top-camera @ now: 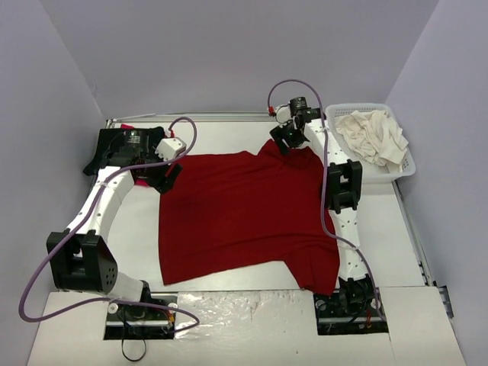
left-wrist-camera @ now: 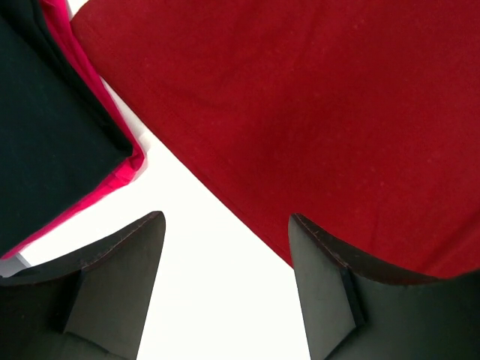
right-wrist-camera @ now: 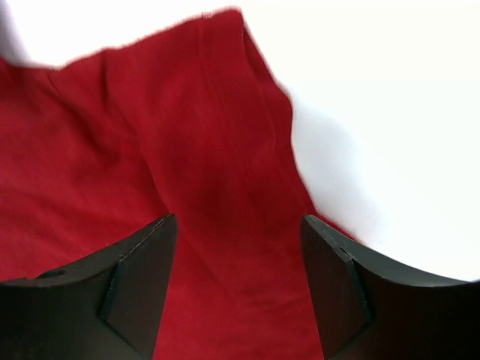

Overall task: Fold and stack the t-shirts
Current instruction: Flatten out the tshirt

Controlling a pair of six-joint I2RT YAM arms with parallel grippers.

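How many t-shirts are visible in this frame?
4: dark red t-shirt spread mid-table; black folded t-shirt atop bright red one, far left; crumpled cream-white cloth in the white lattice basket, possibly several shirts.

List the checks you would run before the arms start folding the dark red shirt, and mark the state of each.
1. Red shirt spread flat on the table: ok.
2. Left hand open and empty: ok.
3. Right hand open and empty: ok.
4. Right hand over cloth: ok.
5. Left hand over cloth: not ok, mostly bare table between its fingers.
6. Stack apart from the red shirt: ok.
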